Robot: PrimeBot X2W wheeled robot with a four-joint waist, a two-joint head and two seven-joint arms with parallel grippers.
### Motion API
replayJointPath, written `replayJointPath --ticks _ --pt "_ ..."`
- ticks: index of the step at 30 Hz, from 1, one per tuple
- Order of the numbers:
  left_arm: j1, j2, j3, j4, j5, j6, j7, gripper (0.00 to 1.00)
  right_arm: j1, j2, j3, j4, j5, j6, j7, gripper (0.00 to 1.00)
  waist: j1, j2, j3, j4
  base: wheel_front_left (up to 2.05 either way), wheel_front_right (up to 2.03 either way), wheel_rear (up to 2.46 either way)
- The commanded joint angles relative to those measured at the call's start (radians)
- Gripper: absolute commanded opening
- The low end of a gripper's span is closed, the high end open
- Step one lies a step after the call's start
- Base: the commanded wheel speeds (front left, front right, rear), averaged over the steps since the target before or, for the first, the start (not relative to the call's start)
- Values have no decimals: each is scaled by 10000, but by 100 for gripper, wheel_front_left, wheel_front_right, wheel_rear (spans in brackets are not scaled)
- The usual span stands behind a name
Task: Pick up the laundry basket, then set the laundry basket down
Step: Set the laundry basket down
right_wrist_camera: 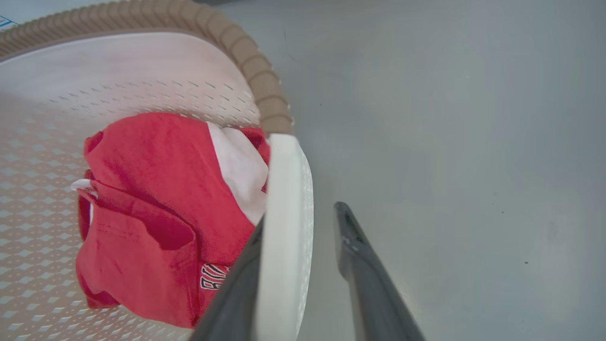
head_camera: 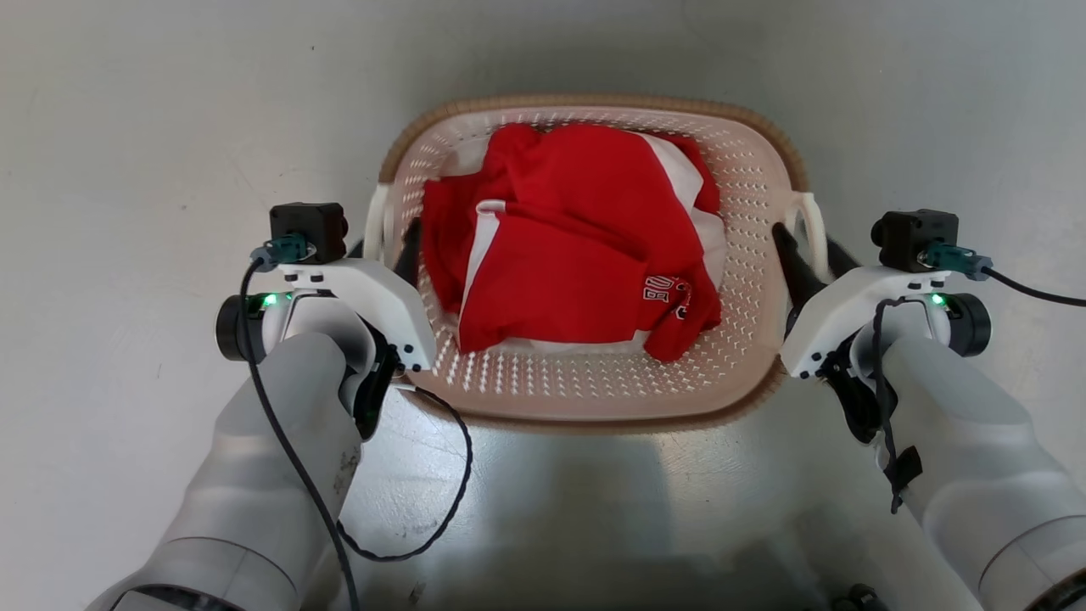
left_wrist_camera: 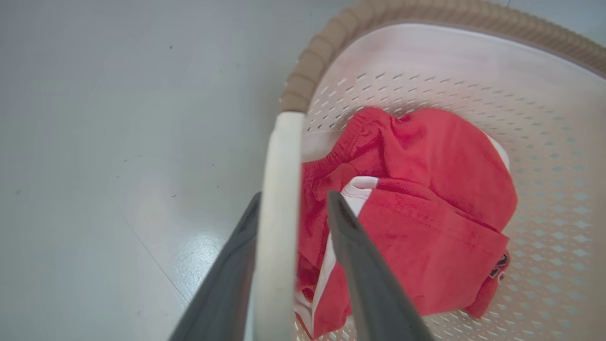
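Note:
The laundry basket (head_camera: 594, 386), cream-white and perforated with a brown woven-look rim, stands on the floor straight ahead. It holds red and white clothes (head_camera: 577, 246). My left gripper (head_camera: 386, 242) straddles the white left handle (head_camera: 376, 221). In the left wrist view the handle (left_wrist_camera: 279, 189) runs between the fingers (left_wrist_camera: 364, 265) of my left gripper (left_wrist_camera: 294, 196), and a gap shows on its inner side. My right gripper (head_camera: 813, 246) straddles the right handle (head_camera: 813, 222). In the right wrist view that handle (right_wrist_camera: 284, 189) touches the inner finger of my right gripper (right_wrist_camera: 299, 215), while the outer finger (right_wrist_camera: 364, 265) stands clear of it.
Pale grey glossy floor (head_camera: 153, 127) surrounds the basket on all sides. A black cable (head_camera: 458, 475) loops from my left wrist across the floor in front of the basket's near rim. A dark part of my base (head_camera: 857, 598) shows at the bottom right.

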Motion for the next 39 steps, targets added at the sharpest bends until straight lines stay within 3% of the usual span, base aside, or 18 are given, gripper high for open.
replayJointPath --ticks 1,24,39 --pt "71 266 257 61 88 -79 -51 100 537 30 9 -51 -163 17 -141 100 0 0 2 9 0 0 0" --pt "355 195 848 355 811 -192 -51 100 825 328 -577 -113 -921 17 -141 100 0 0 -752 -119 0 0 0" --pt "1967 444 1942 -1272 1675 -313 -51 100 1767 372 -860 -901 -1115 17 -141 100 0 0 -3348 -455 0 0 0"
